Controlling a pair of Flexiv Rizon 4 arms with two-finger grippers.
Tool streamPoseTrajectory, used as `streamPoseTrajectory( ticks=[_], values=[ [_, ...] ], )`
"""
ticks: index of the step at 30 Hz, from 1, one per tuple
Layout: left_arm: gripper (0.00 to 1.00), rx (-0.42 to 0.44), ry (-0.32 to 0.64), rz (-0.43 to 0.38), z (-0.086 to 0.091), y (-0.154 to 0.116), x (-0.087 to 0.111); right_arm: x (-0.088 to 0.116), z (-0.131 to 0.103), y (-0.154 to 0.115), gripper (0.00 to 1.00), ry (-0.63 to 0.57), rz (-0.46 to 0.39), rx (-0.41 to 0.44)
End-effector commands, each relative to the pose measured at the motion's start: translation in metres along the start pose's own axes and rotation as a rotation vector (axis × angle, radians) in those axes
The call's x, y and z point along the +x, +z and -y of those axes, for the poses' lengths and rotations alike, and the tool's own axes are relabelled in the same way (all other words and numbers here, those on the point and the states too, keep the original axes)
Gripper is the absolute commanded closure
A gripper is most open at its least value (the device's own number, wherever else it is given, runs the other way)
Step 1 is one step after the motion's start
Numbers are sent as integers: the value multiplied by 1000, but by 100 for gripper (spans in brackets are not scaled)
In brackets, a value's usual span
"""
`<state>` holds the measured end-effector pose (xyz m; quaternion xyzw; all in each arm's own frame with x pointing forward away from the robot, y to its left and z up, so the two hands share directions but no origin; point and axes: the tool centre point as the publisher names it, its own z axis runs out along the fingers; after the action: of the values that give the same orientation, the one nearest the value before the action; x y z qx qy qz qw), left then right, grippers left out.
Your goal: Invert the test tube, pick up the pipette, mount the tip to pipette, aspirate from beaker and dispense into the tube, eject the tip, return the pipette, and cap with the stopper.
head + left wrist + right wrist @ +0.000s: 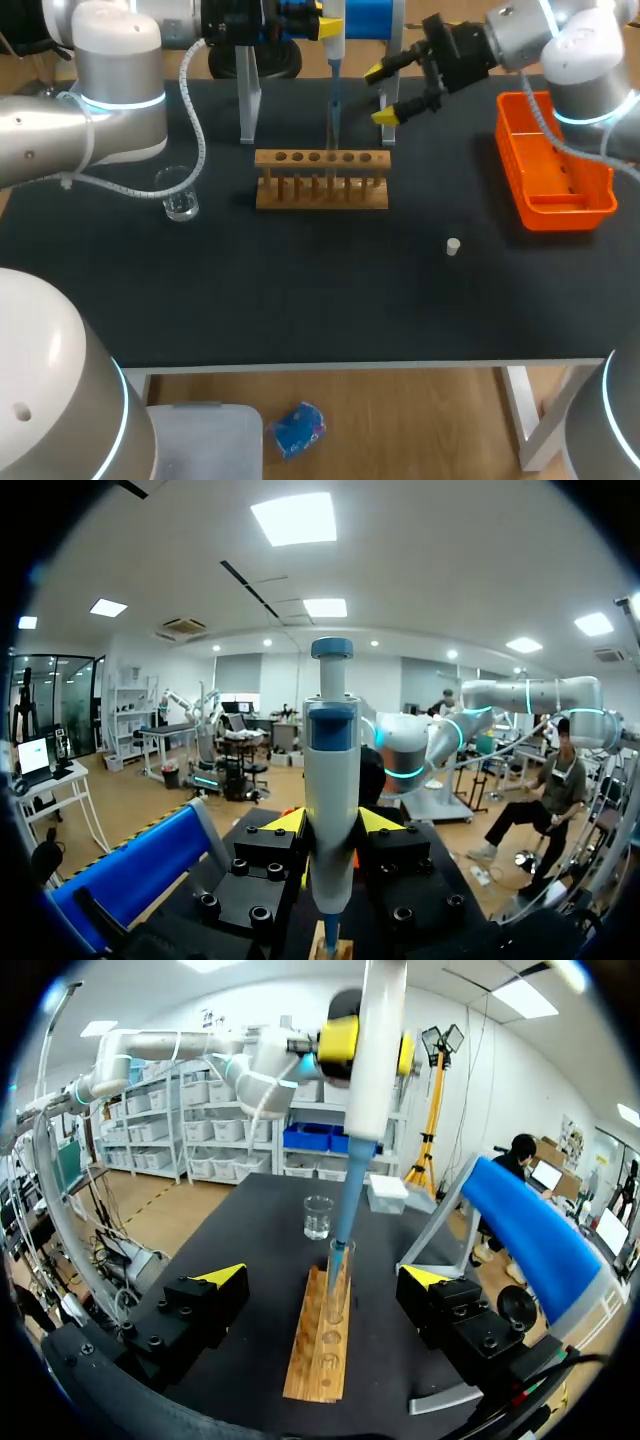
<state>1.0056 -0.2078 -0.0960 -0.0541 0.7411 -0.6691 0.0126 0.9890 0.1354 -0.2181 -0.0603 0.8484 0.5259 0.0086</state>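
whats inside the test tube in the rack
The blue pipette tip reaches down through the mouth of the test tube, which stands in the wooden rack. Whether any liquid is in it cannot be told; the rack hides its bottom.

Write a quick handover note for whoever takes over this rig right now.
Left gripper: shut on the pipette, its tip down in the tube in the rack.
Right gripper: open, empty, by the rack's right end.
Beaker and stopper stand on the table.
Done: tube upright, pipette picked up, tip mounted.
Left: finish dispensing, eject tip, return pipette, cap tube.
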Motion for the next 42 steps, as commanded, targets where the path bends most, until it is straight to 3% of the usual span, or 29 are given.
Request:
streamPoseTrajectory(
  ticks=[1,7,21,24,37,42],
  values=[
    [100,1,1,2,0,1,0,14,-19,-39,0,-15,30,4],
    [100,1,1,2,0,1,0,12,-45,-63,0,-20,45,-34],
    [100,1,1,2,0,1,0,8,-107,-90,0,-29,-23,-157],
    [100,1,1,2,0,1,0,8,-122,-96,0,-62,-3,-83],
    [100,1,1,2,0,1,0,8,-122,-96,0,-62,-3,-83],
    [100,1,1,2,0,1,0,2,-140,-100,0,-25,-35,-152]
  ],
)
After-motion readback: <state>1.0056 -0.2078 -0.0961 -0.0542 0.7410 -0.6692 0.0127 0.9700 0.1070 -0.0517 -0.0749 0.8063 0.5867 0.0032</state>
